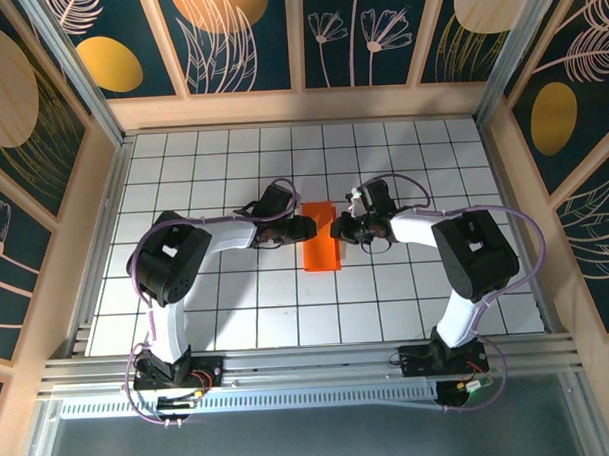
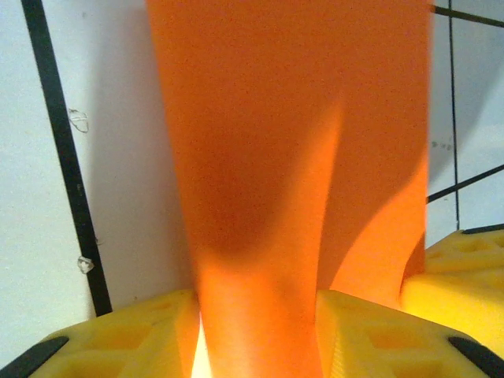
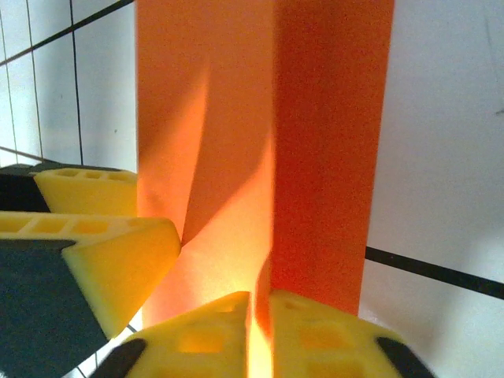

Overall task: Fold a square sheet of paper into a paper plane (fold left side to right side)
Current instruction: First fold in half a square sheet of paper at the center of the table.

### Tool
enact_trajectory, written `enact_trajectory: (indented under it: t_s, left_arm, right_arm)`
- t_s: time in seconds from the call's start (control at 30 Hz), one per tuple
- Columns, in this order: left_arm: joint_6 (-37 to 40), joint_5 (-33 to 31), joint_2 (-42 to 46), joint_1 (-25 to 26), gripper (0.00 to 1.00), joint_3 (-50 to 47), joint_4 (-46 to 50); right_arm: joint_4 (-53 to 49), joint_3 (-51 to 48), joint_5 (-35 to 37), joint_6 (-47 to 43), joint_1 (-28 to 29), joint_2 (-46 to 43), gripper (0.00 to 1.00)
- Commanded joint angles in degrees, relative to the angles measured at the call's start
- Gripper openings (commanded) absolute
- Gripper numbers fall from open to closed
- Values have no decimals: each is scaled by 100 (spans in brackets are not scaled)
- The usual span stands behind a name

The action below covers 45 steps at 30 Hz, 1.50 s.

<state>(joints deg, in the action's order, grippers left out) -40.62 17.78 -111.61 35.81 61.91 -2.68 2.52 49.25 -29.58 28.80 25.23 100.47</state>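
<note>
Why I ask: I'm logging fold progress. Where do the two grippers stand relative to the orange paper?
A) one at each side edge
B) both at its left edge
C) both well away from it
A: in the top view the left gripper meets the orange paper from its left, the right gripper from its right.
</note>
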Motion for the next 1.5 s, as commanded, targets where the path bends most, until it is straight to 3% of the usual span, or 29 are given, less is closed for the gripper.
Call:
enact_trajectory:
  t_s: [0.0, 0.17, 0.33, 1.47]
  left_arm:
    - [162, -360, -320, 113, 42, 155, 592]
    - [234, -481, -485, 185, 41, 284, 805]
    - [348, -707, -665, 275, 42, 527, 1102]
    - [610, -802, -1416, 431, 54, 1458, 1786]
  right_arm:
    - [-90, 51, 120, -32, 51, -140, 21]
    - [-343, -86, 868, -107, -33, -588, 34]
    - [-419, -269, 1382, -137, -211, -986, 40]
    - [-435, -478, 1394, -302, -490, -1232, 43]
